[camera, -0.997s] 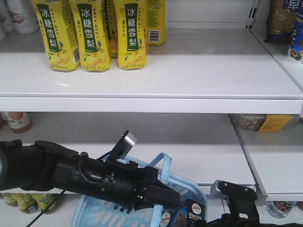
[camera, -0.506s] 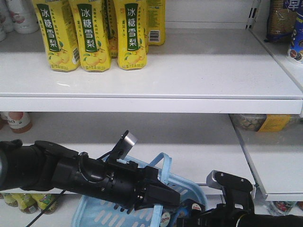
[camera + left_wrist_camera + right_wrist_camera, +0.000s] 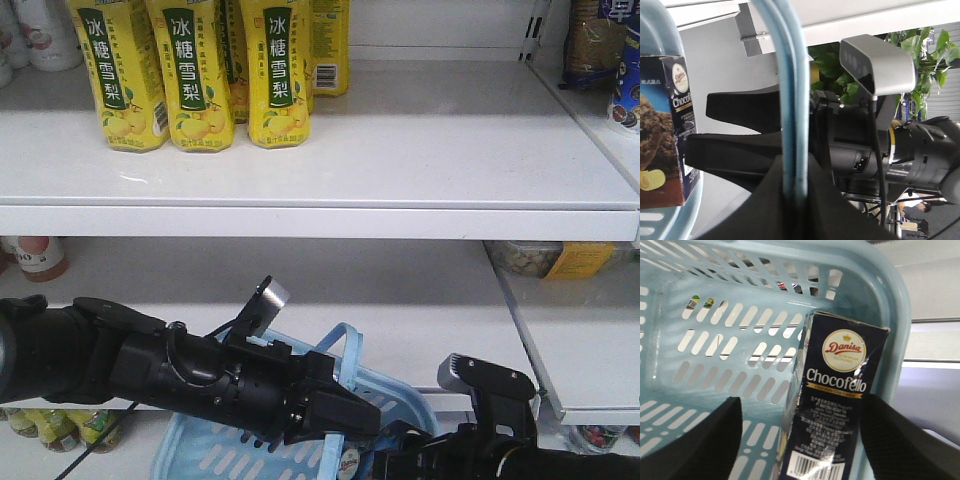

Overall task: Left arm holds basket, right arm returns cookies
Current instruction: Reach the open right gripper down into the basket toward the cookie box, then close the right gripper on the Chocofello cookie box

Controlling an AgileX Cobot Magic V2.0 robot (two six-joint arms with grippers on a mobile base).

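My left gripper (image 3: 348, 416) (image 3: 794, 172) is shut on the arched handle (image 3: 790, 95) of the light blue basket (image 3: 405, 400), holding it in front of the lower shelf. The dark navy cookies box (image 3: 835, 410) stands upright in the basket's (image 3: 715, 325) right corner. My right gripper (image 3: 805, 405) is open and straddles the box, with the left finger (image 3: 700, 440) apart from it and the right finger (image 3: 905, 440) close by its edge. In the front view the right arm (image 3: 500, 440) covers most of the box. The left wrist view shows the box (image 3: 662, 135) at far left.
Yellow drink cartons (image 3: 200, 70) stand at the back left of the upper white shelf (image 3: 320, 220). Bottles (image 3: 50, 425) sit low on the left. Packaged goods (image 3: 550, 258) lie on the right-hand shelf unit, whose edge (image 3: 590, 410) runs beside the right arm.
The right arm has moved up and left into the basket. Its gripper now covers the cookies box that showed in the front view a second ago. Left arm and basket have held still.
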